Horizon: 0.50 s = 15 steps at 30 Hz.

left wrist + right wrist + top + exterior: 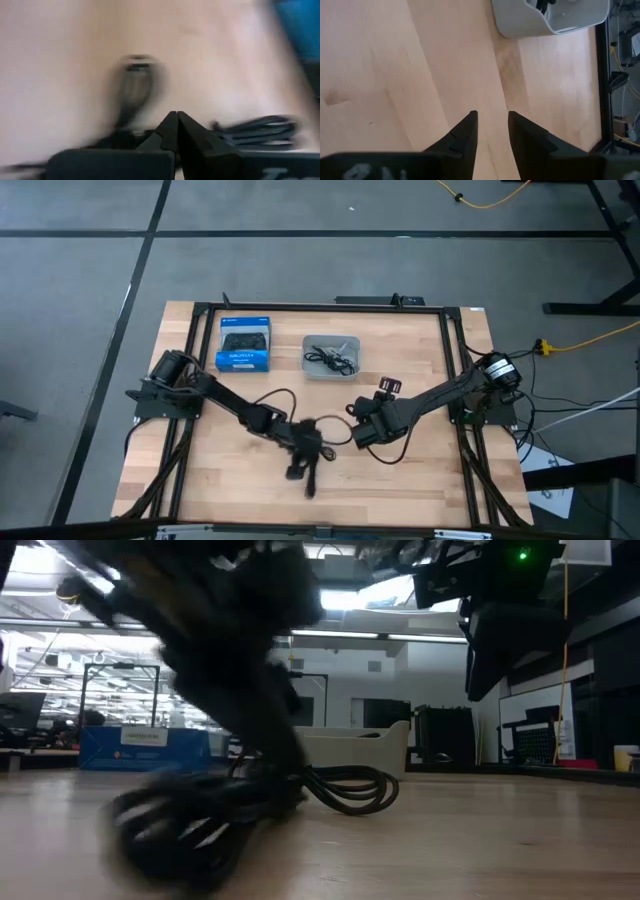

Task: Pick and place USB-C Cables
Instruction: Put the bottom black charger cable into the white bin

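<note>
Nearest the front edge of the pale, straight-grained wooden table [420, 480], the left gripper [300, 448] sits low over the boards. In its wrist view its two dark wedge-shaped fingers [170, 131] are pressed tip to tip with no gap. A black coiled USB-C cable [260, 131] is held in those tips, its thin loops bundled flat. The cable's plug end hangs a little farther out, though it is too blurred to read more. From above, dark cable [308, 475] trails from under this gripper toward the front edge. In the low view, glossy black loops [345, 788] hang from the blurred arm.

Just beside it, toward the right, the right gripper [362, 432] hangs over bare wood, its fingers [465, 131] apart with a narrow gap and holding nothing.

Farther back stands a light grey plastic tray with rounded corners [312, 366], with more thin dark cables [333, 358] tangled inside. To its left lies a flat blue rectangular cardboard box [244, 343] printed with a black game controller; its white lettering is too small to read.
</note>
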{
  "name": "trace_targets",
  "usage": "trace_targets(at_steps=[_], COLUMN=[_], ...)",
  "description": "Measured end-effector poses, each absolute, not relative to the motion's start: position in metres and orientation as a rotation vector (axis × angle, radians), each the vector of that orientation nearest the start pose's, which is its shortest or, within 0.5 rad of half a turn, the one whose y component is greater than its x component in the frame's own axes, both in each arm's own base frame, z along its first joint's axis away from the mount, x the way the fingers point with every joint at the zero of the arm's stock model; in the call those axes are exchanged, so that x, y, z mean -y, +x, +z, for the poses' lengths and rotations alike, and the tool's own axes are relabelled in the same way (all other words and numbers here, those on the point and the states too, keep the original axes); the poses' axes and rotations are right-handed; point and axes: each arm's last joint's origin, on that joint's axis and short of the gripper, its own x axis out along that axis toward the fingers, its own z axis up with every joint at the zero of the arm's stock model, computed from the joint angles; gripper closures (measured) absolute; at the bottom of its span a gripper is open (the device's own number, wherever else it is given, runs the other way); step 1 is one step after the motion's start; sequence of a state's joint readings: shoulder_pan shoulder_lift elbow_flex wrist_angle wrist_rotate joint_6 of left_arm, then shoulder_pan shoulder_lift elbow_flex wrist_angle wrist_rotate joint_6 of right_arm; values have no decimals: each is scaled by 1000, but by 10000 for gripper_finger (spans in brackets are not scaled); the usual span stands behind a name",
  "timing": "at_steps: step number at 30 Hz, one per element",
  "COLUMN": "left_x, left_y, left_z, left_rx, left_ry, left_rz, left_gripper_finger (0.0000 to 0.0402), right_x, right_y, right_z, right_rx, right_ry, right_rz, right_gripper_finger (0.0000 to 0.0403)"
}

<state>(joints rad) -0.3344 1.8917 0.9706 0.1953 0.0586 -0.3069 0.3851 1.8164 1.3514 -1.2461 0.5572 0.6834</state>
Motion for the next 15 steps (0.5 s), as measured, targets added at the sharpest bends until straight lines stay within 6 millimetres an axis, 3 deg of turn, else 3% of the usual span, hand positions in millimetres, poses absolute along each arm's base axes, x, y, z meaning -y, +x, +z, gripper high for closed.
trace_targets(at_steps=[10,13,15], left_x=[72,76,86], left_y=[363,366,365], left_z=[139,149,159], left_rx=[-711,-675,-688], left_ry=[50,69,73], left_rz=[449,461,370], left_gripper_finger=[401,401,401], right_x=[-104,-104,-104], right_y=[298,298,298], right_z=[212,213,213], right_rx=[-1350,-1347,-1347], right_ry=[-233,-242,-242], right_rz=[-640,-647,-647], right_gripper_finger=[290,290,290])
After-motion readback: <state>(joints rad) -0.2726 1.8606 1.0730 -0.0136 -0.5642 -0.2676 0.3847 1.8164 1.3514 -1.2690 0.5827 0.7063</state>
